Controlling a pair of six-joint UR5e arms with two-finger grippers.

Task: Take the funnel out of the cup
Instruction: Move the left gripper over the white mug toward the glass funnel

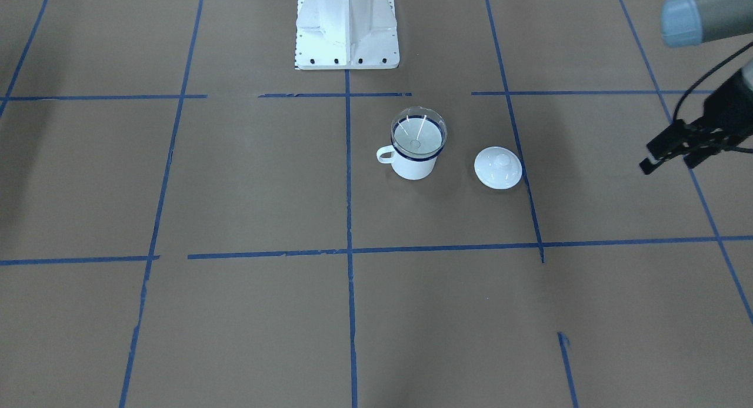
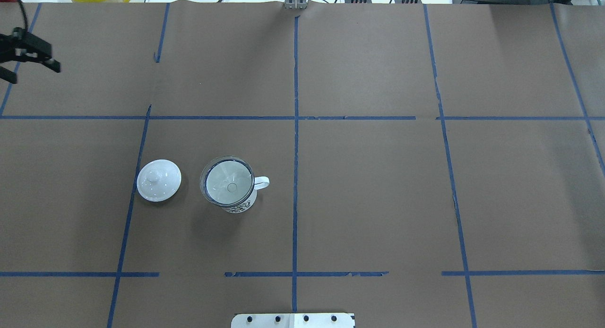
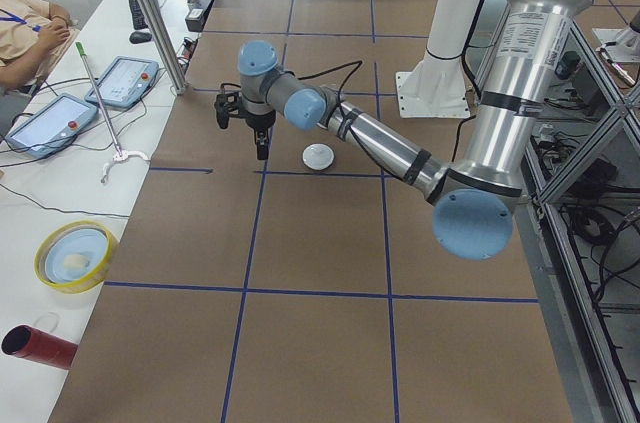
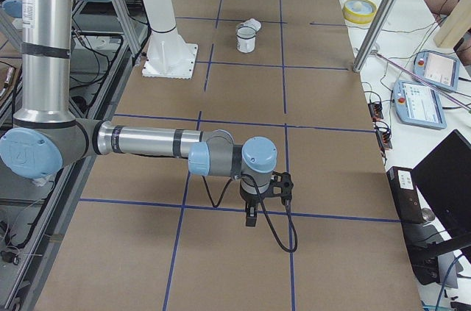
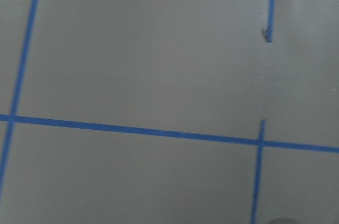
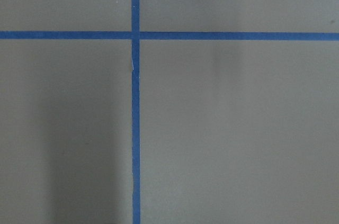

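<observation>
Left end effector is seen at the far-left edge of the table, fingers spread wide, nothing held. White round knobbed lid lies flat, just left of the rest. Clear plastic funnel is seated spout-down in white enamel blue-rimmed mug, judged carried by the rim, well apart from that end effector. Right end effector is farther off; it is wide open.

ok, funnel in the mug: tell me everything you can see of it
The funnel is clear, likely plastic: a wide round cone with pale radial streaks and a small central hole. It sits upright in the cup, its rim resting on and slightly overhanging the cup's mouth. The spout is hidden inside. Nothing else touches it.
</observation>
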